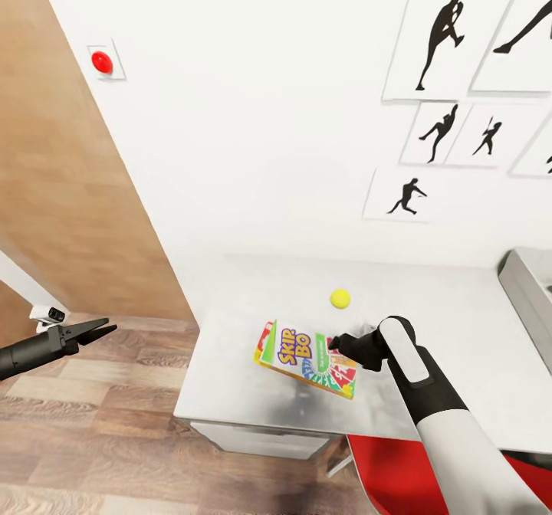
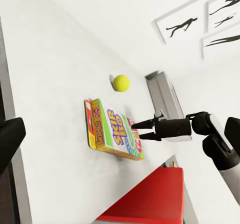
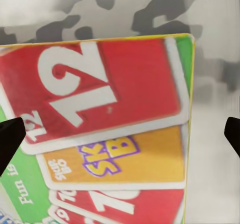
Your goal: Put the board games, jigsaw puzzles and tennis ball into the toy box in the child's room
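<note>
The white, green and red SKIP-BO board game (image 1: 305,357) lies flat on the pale grey table (image 1: 230,392), near its front edge. My right gripper (image 1: 335,342) hangs open just over the box's right end, pointing left. In the right wrist view its dark fingers (image 3: 10,140) stand wide apart, with the printed lid (image 3: 110,99) between and below them. The tennis ball (image 1: 340,298) rests a short way behind the box. At the table's right end is the grey toy box (image 1: 529,289). My left gripper (image 1: 106,328) is open over the floor, left of the table.
A red chair (image 1: 399,469) stands under the table's front edge, below my right arm. Black silhouette pictures (image 1: 441,40) hang on the white wall behind. A wooden panel (image 1: 61,193) and wood floor (image 1: 92,438) lie to the left. The left wrist view takes in the box (image 2: 112,131), ball (image 2: 120,83) and right gripper (image 2: 141,129).
</note>
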`<state>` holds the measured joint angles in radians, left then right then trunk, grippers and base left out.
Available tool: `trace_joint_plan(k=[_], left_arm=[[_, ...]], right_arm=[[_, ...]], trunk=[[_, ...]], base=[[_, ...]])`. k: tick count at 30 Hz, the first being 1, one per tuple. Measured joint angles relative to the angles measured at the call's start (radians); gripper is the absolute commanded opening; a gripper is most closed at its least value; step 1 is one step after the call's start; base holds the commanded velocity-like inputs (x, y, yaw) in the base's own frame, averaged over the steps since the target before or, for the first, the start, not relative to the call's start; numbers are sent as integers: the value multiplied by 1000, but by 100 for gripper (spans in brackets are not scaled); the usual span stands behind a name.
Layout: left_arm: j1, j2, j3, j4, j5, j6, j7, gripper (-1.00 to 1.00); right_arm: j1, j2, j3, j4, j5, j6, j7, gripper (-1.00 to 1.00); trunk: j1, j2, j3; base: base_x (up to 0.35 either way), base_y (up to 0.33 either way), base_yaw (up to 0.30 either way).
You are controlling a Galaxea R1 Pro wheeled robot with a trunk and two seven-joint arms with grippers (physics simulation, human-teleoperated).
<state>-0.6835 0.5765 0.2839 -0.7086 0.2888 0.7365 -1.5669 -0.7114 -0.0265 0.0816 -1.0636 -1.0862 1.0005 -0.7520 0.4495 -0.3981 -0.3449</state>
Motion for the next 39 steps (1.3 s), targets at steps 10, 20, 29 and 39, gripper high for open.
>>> trace_joint_plan(k=[10,20,29,39], left_arm=[[0,0,0,-1,0,0,0,100],[0,0,0,-1,0,0,0,100],[0,0,0,-1,0,0,0,100],[0,0,0,-1,0,0,0,100]], right_arm=[[0,0,0,-1,8,-1,-1,100],[-1,0,0,-4,15,1,-1,100],[0,1,0,-5,17,0,-1,100],[0,1,0,-5,19,2,-1,100]], trunk=[[0,-1,-3],[0,-1,-3],[0,-1,-3],[-1,-1,-3]], base=[[0,86,0],[0,259,0],[0,251,0],[77,238,0]])
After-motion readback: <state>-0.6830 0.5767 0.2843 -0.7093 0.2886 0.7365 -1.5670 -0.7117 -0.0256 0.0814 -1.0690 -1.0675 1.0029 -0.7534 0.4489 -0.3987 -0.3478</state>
